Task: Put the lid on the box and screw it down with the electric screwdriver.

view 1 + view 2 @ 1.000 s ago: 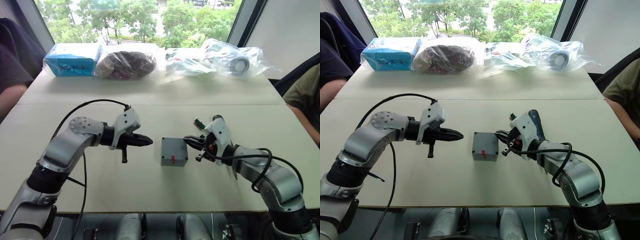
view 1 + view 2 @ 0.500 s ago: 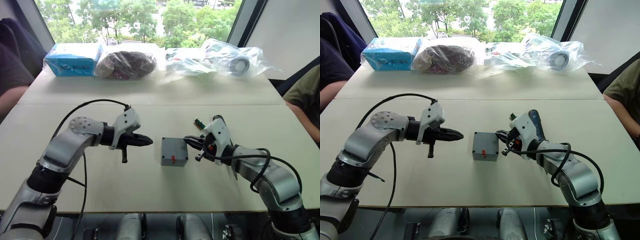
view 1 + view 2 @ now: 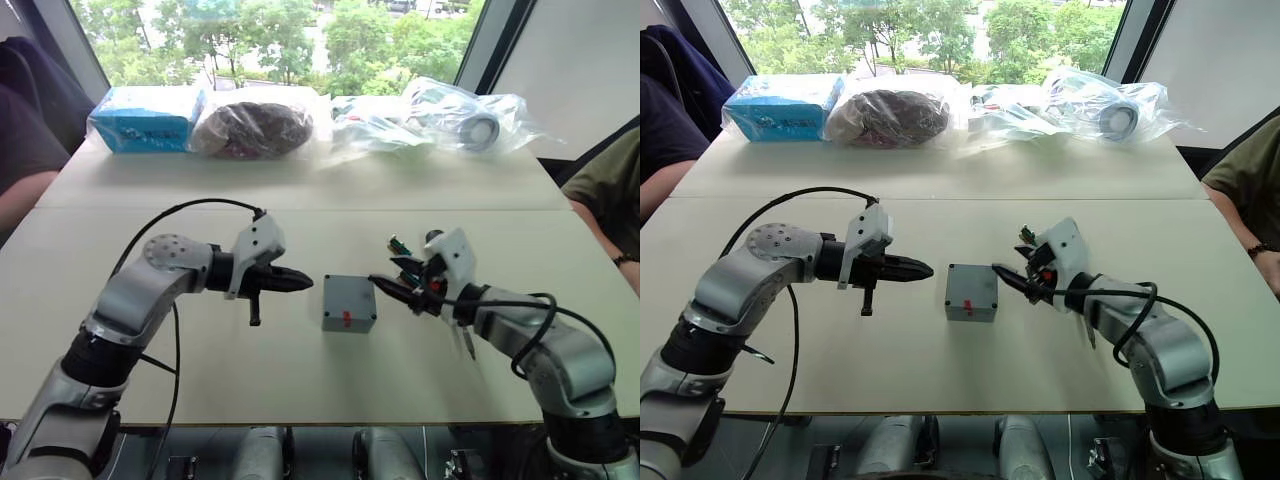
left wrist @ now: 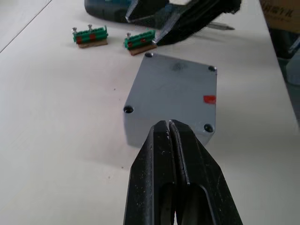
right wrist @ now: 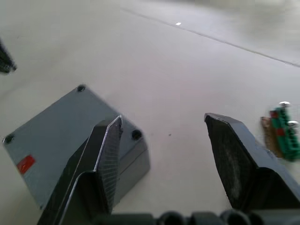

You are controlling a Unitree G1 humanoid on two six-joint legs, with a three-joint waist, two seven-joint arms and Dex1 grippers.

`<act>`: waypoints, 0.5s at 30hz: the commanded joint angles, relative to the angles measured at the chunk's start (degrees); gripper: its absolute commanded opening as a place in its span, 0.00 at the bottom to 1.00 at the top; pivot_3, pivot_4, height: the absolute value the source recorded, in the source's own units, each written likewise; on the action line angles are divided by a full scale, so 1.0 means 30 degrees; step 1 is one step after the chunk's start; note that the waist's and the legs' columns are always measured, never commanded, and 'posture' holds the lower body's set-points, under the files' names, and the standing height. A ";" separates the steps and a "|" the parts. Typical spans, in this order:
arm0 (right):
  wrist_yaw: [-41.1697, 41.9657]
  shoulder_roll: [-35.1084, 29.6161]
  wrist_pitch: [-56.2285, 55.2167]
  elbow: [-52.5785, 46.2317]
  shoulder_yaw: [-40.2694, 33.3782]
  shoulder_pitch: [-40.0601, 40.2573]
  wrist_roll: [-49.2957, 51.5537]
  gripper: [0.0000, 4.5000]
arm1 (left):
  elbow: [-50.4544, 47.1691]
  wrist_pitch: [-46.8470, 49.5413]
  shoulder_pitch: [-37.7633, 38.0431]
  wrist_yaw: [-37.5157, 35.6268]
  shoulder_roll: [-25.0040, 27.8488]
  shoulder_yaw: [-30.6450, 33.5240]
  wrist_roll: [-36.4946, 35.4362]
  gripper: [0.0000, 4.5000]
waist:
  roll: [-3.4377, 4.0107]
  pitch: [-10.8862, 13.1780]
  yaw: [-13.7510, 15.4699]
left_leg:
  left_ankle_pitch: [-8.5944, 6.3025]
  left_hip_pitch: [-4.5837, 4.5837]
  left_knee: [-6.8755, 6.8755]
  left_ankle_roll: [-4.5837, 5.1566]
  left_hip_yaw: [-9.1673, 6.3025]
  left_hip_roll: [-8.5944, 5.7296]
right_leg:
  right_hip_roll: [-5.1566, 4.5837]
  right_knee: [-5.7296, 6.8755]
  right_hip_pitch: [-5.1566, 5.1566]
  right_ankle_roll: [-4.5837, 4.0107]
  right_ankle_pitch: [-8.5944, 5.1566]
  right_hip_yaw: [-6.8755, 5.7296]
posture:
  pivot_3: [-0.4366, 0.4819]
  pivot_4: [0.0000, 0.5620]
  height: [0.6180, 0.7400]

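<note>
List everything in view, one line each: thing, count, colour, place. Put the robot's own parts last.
Box: one, grey, lid already on it, red mark on its side, table centre between the pincers.
Screwdriver: one, dark, lying beyond the box behind the right pincer.
Green blocks: two, green with red, beside the screwdriver.
Blue carton: one, far left of the table.
Plastic bags: three, clear, along the far edge.
People: two, seated at either side, partly in view.
Left pincer: black, shut, pointing at the box.
Right pincer: black, open, at the box's corner.
</note>
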 commanded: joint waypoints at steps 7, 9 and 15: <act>-0.0278 -0.5440 1.1612 0.3592 -0.3275 -0.5765 0.3009 0.99 | -0.0112 -0.1861 -0.1961 -0.0358 -0.0999 -0.0343 0.0325 0.00 | 0.0024 0.0014 -0.0037 | -0.0002 0.0004 -0.0004 0.0004 0.0005 -0.0004 | -0.0010 -0.0010 0.0000 -0.0005 -0.0001 0.0002 | 0.48 0.27 1.00; 0.0286 -0.7484 1.2210 0.5293 -0.1685 -0.6229 0.4125 0.99 | -0.0104 -0.2350 -0.2099 -0.0553 -0.1085 -0.0783 0.0693 0.00 | 0.0032 0.0019 -0.0031 | -0.0003 0.0003 -0.0008 0.0005 0.0006 -0.0004 | -0.0008 -0.0008 -0.0004 -0.0008 -0.0002 0.0005 | 0.48 0.27 1.00; 0.2884 -0.9965 1.2209 0.8090 0.2092 -0.7708 0.4437 0.99 | -0.0991 -0.2698 -0.1531 -0.0966 -0.0973 -0.1632 0.1016 0.00 | 0.0036 0.0022 -0.0114 | -0.0010 -0.0001 -0.0024 0.0018 0.0014 -0.0005 | -0.0011 -0.0032 -0.0012 -0.0009 -0.0002 0.0019 | 0.48 0.27 1.00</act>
